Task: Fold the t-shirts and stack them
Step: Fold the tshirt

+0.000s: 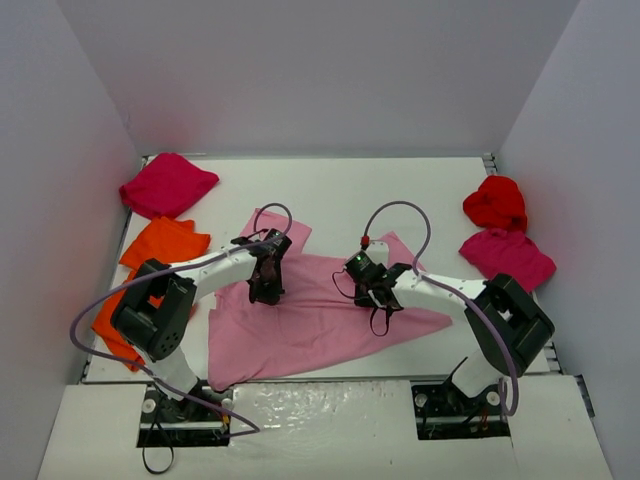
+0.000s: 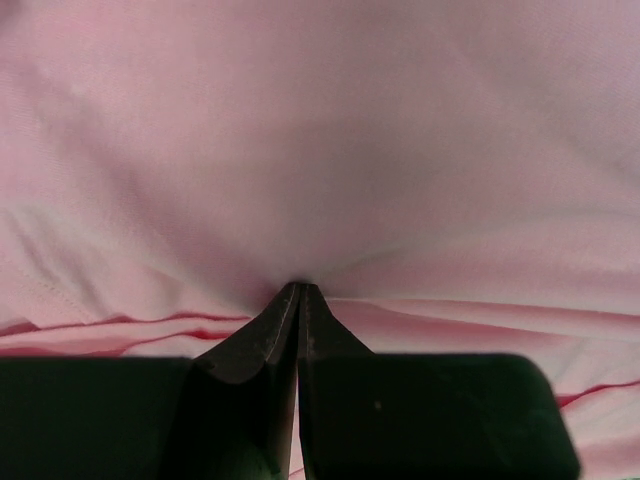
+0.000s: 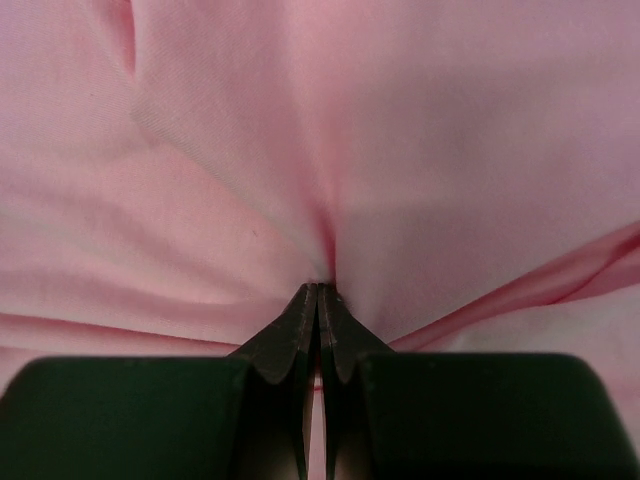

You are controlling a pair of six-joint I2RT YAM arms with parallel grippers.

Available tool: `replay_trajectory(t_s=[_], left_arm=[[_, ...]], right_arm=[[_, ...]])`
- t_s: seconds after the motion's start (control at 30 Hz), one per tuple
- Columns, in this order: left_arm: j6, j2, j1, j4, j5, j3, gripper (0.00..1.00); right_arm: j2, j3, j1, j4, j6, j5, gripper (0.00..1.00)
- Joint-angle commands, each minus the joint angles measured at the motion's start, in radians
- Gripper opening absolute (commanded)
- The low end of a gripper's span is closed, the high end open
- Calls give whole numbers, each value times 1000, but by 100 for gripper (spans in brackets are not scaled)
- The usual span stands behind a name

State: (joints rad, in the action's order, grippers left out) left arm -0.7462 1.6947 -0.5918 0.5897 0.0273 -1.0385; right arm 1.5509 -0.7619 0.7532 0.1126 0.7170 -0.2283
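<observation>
A light pink t-shirt (image 1: 320, 315) lies spread and wrinkled across the middle of the table. My left gripper (image 1: 268, 288) points down onto its left part, and my right gripper (image 1: 377, 297) onto its right part. In the left wrist view the jaws (image 2: 300, 287) are shut, with the pink cloth (image 2: 320, 150) puckered into their tips. The right wrist view shows the same: jaws (image 3: 318, 288) shut, and folds of pink cloth (image 3: 450, 150) drawn to the tips.
A magenta t-shirt (image 1: 168, 185) lies bunched at the back left, with orange cloth (image 1: 160, 245) in front of it along the left edge. At the right sit a bright red t-shirt (image 1: 495, 202) and another magenta one (image 1: 505, 257). White walls enclose the table.
</observation>
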Motion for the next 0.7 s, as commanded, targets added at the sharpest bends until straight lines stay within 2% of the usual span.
replay_trajectory(t_s=[0.0, 0.13, 0.23, 0.3, 0.37, 0.4, 0.43, 0.53, 0.57, 0.6, 0.67], left_arm=[[-9, -150, -8, 18, -146, -6, 0], [11, -253, -7, 19, -235, -35, 0], [29, -325, -8, 5, -264, -43, 0], [43, -366, -6, -2, -290, -41, 0], [49, -393, -6, 6, -310, -37, 0], [43, -397, -2, 26, -327, -41, 0], [34, -386, 13, 54, -338, -48, 0], [21, -335, 61, 129, -301, -73, 0], [23, -315, 72, 131, -300, -76, 0], [25, -296, 82, 132, -300, -79, 0], [31, -249, 112, 135, -302, -91, 0]], right_arm=[[34, -120, 5, 111, -41, -125, 0], [77, -232, 3, 104, -91, -212, 24], [83, -296, 1, 95, -121, -243, 54], [78, -338, 0, 88, -145, -273, 68], [79, -368, -9, 89, -166, -293, 72], [85, -390, -17, 90, -179, -299, 70], [90, -397, -30, 88, -188, -303, 61], [112, -404, -115, 87, -209, -293, 14], [120, -405, -142, 87, -215, -286, 6], [128, -406, -168, 86, -221, -281, 0], [150, -412, -220, 83, -234, -267, 0]])
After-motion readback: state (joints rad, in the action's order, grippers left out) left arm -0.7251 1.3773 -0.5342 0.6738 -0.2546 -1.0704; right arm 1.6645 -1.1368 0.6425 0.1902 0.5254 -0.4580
